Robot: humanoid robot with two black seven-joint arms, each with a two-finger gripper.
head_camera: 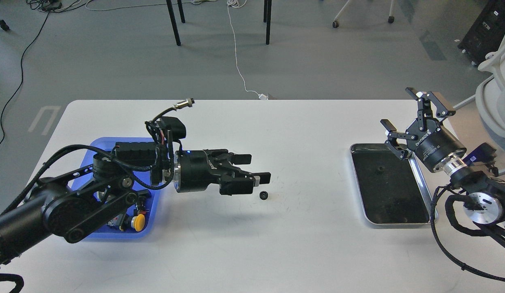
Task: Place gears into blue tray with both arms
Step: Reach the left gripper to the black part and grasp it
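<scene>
A small black gear (263, 195) lies on the white table just in front of my left gripper (258, 168), a little below its fingertips and not touching them. That gripper points right, open and empty. A second gear (380, 169) rests on the dark bottom of the silver tray (399, 223). My right gripper (398, 107) hovers over that tray's far right corner, open wide with nothing in it. The blue tray (155, 201) sits at the left, mostly covered by my left arm.
A yellow push-button (137, 222) and other small parts lie in the blue tray's near corner. The table's far edge (252, 100) runs behind both arms. A white cable (237, 61) and chair legs are on the floor beyond.
</scene>
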